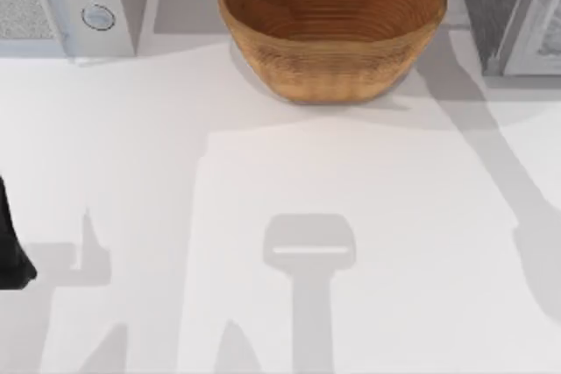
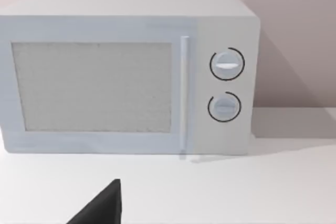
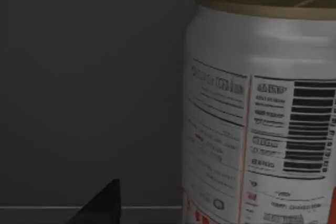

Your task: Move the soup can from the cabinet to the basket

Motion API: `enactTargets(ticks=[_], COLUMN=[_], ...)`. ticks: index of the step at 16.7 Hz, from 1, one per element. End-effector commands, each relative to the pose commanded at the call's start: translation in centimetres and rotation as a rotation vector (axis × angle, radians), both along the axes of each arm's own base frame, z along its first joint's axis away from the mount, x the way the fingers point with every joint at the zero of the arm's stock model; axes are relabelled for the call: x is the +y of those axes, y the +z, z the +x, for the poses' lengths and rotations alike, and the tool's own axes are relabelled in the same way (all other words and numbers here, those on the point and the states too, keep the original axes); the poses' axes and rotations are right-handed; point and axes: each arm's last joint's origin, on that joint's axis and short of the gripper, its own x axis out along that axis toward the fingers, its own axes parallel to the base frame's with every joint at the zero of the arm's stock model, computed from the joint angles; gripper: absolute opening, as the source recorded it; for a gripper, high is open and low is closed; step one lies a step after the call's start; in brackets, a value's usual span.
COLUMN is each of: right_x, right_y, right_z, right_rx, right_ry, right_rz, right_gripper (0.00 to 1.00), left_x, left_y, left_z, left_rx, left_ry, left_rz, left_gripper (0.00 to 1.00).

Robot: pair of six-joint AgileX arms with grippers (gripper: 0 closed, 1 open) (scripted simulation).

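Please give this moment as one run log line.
soup can: upright, close before right wrist camera | basket: holds nothing | left arm: parked at table's left edge

The basket [image 1: 333, 28] is tan-brown with ridged rings inside. The bench [image 1: 263, 216] is white. The cabinet [image 1: 491, 6] has a dark grey speckled side. The soup can [image 3: 262, 114] looks white with black print and maybe some red low down.

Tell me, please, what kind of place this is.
Probably a kitchen counter, in simulation: a white microwave with two round knobs, a woven basket on the white table, and a soup can standing in a dark cabinet.
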Motion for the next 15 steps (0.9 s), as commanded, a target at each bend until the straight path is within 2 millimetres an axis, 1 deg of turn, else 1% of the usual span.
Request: enactTargets(ticks=[4,7,12,15], right_x=[0.0,-0.1,-0.1,-0.1], right_y=[0.1,-0.1,-0.2,-0.2], right_z=[2.6,4.0,4.3,4.3], right_rx=[0.000,0.000,0.000,0.000], right_ry=[0.000,0.000,0.000,0.000], right_rz=[0.000,0.000,0.000,0.000], right_gripper=[1.00,1.00,1.00,0.77], left_x=[0.0,0.0,0.0,0.0], left_y=[0.0,0.0,0.0,0.0], left_z=[0.0,0.0,0.0,0.0], left_rx=[0.000,0.000,0.000,0.000], left_ry=[0.000,0.000,0.000,0.000], left_rz=[0.000,0.000,0.000,0.000], left_gripper=[1.00,1.00,1.00,1.00])
